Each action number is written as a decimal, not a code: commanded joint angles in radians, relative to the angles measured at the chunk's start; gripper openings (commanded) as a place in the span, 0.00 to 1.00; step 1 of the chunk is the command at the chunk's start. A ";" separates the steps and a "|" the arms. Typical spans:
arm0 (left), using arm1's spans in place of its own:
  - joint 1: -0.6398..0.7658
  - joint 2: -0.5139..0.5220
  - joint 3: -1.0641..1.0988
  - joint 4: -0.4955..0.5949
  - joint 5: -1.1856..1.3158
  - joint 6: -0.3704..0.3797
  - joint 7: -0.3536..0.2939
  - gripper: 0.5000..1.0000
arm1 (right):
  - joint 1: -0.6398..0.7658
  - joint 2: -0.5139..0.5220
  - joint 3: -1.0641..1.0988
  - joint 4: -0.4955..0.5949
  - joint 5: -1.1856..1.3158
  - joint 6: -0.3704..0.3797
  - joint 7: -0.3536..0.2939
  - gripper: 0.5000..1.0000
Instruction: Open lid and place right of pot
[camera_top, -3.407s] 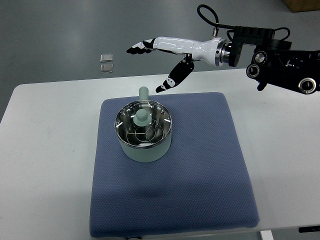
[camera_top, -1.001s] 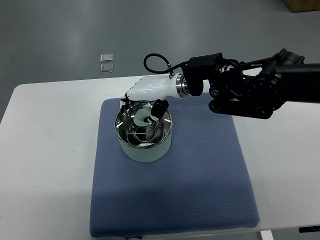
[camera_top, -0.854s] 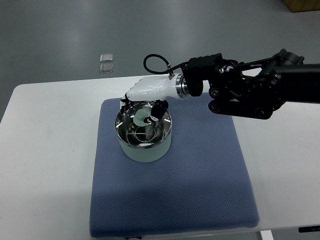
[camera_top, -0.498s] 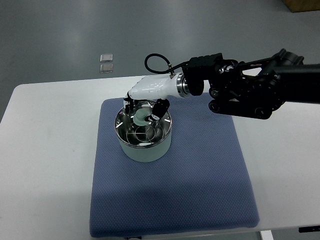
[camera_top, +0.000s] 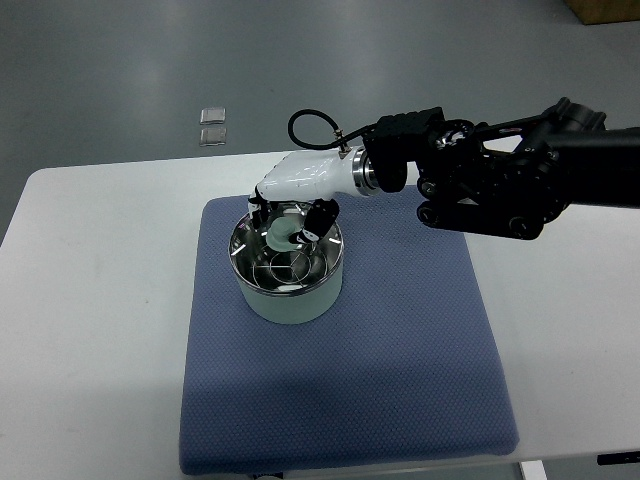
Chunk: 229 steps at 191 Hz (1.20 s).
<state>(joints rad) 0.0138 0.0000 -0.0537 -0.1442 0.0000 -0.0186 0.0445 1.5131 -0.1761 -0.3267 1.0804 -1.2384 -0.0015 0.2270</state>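
Right hand (camera_top: 292, 200) over pot (camera_top: 288, 275) on blue mat (camera_top: 400, 350); fingers (camera_top: 318, 218) curled, pinching pale green lid knob (camera_top: 281, 234) between them.

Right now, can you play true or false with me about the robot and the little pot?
1. The pot sits on a blue mat. True.
2. The lid is lying on the mat to the right of the pot. False: it sits on top of the pot.
3. The right hand has its fingers around the lid's knob. True.
4. The robot's left hand is holding the pot steady. False: no left hand shows in the picture.
5. The mat lies on a white table. True.
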 joint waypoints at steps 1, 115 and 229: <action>0.000 0.000 0.000 0.000 0.000 0.000 0.000 1.00 | 0.001 0.000 -0.002 -0.001 -0.001 0.000 0.000 0.33; 0.000 0.000 0.000 0.000 0.000 0.000 0.000 1.00 | -0.002 -0.003 -0.002 -0.007 -0.030 0.000 -0.001 0.32; 0.000 0.000 0.000 0.000 0.000 0.000 0.000 1.00 | 0.004 -0.002 0.000 -0.007 -0.049 0.002 -0.001 0.28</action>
<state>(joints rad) 0.0137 0.0000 -0.0537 -0.1442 0.0000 -0.0182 0.0446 1.5185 -0.1783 -0.3269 1.0736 -1.2869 -0.0009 0.2254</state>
